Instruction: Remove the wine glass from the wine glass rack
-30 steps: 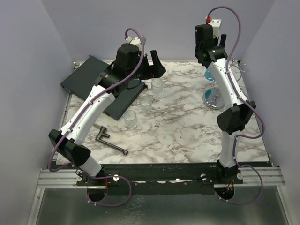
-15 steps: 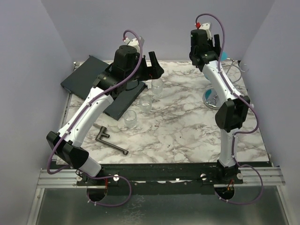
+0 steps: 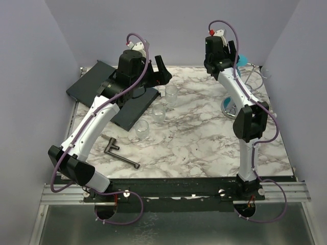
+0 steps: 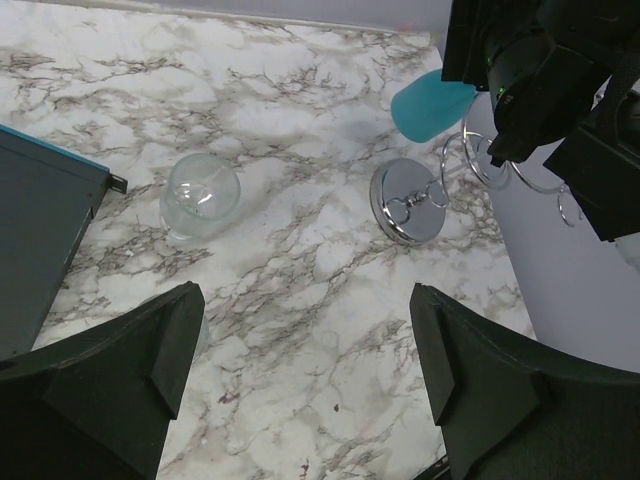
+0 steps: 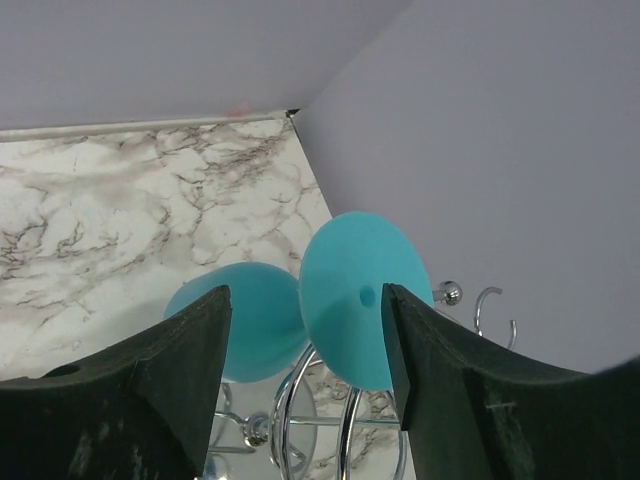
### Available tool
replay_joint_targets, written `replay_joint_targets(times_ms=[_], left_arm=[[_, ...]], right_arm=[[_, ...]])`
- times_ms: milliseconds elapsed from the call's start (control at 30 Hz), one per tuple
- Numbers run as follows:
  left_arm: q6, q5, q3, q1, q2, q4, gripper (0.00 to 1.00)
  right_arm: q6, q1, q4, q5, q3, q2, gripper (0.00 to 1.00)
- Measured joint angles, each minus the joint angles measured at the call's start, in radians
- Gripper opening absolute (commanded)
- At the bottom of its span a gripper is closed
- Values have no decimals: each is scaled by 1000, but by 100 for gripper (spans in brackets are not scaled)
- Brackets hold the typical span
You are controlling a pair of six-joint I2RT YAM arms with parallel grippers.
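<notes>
The teal wine glass (image 5: 365, 300) hangs upside down in the wire loops of the chrome wine glass rack (image 5: 300, 420), foot disc up and bowl (image 5: 245, 320) below. My right gripper (image 5: 305, 340) is open, one finger on each side of the glass. In the top view the right gripper (image 3: 225, 53) is high at the back right, with the glass's foot (image 3: 242, 59) beside it and the rack's round base (image 3: 231, 108) below. My left gripper (image 3: 158, 71) is open and empty over the marble. The left wrist view shows the rack's base (image 4: 405, 200) and the teal glass (image 4: 430, 100).
Three clear glasses (image 3: 171, 94), (image 3: 158, 113), (image 3: 142, 129) stand left of centre. A dark flat board (image 3: 102, 87) lies at the back left and a dark metal tool (image 3: 120, 153) near the front left. The purple walls are close behind the rack.
My right gripper has come down and turned, so the glass's teal foot now shows beside it. My left arm has shifted a little left.
</notes>
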Motion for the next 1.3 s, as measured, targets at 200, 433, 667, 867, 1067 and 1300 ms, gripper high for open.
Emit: replay_joint_targets(times_ms=[200, 433, 667, 867, 1067, 1300], left_arm=[[0, 8, -9, 15, -15, 10, 92], [-1, 25, -14, 27, -25, 21, 92], [-1, 35, -25, 34, -26, 23, 92], [-2, 45, -27, 39, -26, 25, 92], [-2, 50, -29, 40, -26, 33, 92], [-2, 54, -41, 41, -29, 41, 92]], right_arm=[[-30, -4, 27, 18, -31, 0, 58], [-69, -10, 80, 32, -62, 0, 50], [-109, -21, 134, 50, -90, -1, 46], [-167, -21, 206, 74, -127, -4, 34], [-211, -24, 261, 88, -135, -13, 21], [-298, -25, 376, 115, -168, -35, 13]])
